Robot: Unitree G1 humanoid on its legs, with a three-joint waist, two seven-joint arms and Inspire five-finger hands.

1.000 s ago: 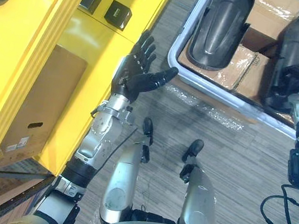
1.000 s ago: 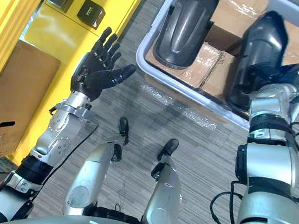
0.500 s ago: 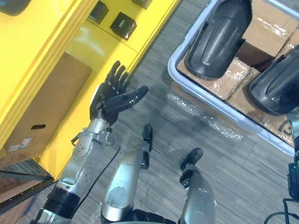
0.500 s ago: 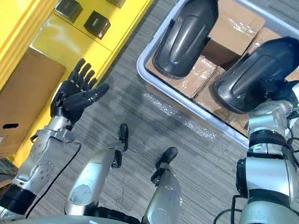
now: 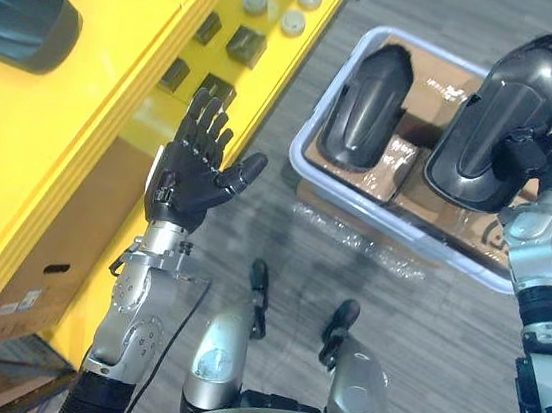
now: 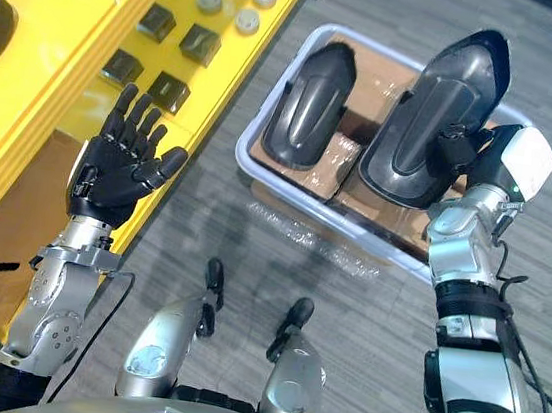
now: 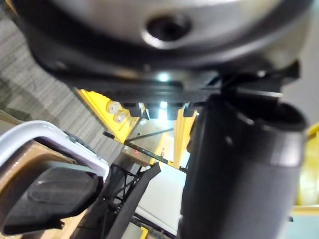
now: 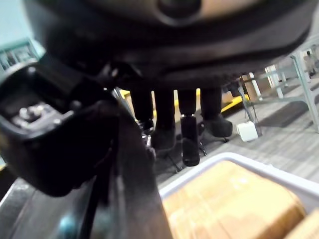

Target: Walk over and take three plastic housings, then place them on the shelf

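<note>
Our right hand (image 6: 467,154) has its fingers curled round the lower edge of a dark grey, shield-shaped plastic housing (image 6: 427,124), gripping it and holding it upright above the right end of a pale grey plastic tub (image 5: 404,232). A second housing (image 6: 309,105) lies at the tub's left end on brown cardboard boxes (image 5: 434,81). A third housing (image 5: 27,20) rests on the top board of the yellow metal shelf (image 5: 82,142). Our left hand (image 5: 191,176) is raised beside the shelf's front edge, fingers spread wide, holding nothing.
</note>
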